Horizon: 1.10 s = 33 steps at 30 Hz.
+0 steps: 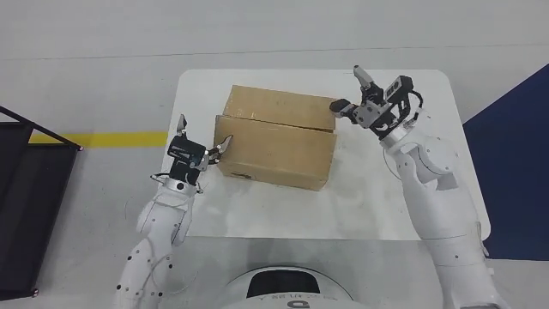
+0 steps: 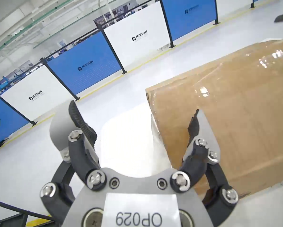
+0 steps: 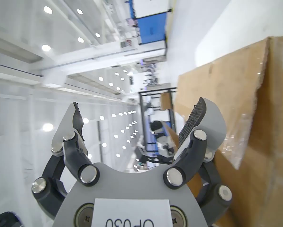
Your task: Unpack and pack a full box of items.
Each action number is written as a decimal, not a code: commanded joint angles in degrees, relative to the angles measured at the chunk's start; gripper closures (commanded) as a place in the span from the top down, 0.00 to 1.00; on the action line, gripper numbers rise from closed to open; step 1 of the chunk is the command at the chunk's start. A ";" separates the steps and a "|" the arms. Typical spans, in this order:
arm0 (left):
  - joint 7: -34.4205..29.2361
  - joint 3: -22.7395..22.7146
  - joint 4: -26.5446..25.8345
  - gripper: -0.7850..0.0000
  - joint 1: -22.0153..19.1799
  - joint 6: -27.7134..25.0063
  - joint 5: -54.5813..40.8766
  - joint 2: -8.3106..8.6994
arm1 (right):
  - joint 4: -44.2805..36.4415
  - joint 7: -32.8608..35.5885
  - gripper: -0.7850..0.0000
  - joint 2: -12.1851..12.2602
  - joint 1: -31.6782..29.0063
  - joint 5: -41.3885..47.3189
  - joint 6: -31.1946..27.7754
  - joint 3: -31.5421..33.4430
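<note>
Cardboard box (image 1: 274, 142) not fully closed, contents hidden; long axis across desk (image 1: 377, 210), slightly skewed. Left gripper (image 1: 204, 133), right gripper (image 1: 349, 88) both spread apart at opposite ends.

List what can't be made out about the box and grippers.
- Contents of the brown cardboard box: hidden in all views by its partly closed flaps.
- Whether the left gripper touches the box: left wrist view, one of its own fingers covers the spot.
- Right gripper: likewise, in the right wrist view.

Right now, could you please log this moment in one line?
box: on table | left pincer: open, at box end | right pincer: open, at far corner
</note>
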 commanded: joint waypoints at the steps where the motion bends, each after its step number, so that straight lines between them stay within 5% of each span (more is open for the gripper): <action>1: -1.25 0.79 0.60 1.00 -0.57 1.36 -0.16 -0.13 | -1.54 -1.60 1.00 -0.16 -2.04 2.58 -2.11 0.34; 10: -7.15 4.68 1.76 1.00 -3.01 4.40 -2.81 -0.81 | -4.48 2.79 1.00 0.60 -3.52 -9.98 1.79 -2.80; 13: -6.78 5.08 1.74 1.00 -2.73 4.60 -4.81 -0.90 | -4.05 -0.36 1.00 0.66 -2.71 -14.52 5.06 -4.11; 17: -5.02 3.12 0.82 1.00 -1.20 5.53 -5.00 -0.59 | -3.56 -3.97 1.00 0.54 0.12 -19.57 12.42 -7.17; 22: -2.22 -1.63 0.40 1.00 1.29 9.39 -6.33 -0.19 | -2.80 -4.15 1.00 0.34 1.67 -20.39 12.79 -9.00; 28: 0.05 -6.01 6.67 1.00 1.38 16.87 -0.19 0.27 | -2.78 -4.39 1.00 0.21 2.38 -19.94 13.12 -9.57; 33: 1.10 -3.95 10.95 1.00 0.89 14.07 4.38 0.47 | -2.78 -4.39 1.00 0.21 2.38 -19.94 13.12 -9.57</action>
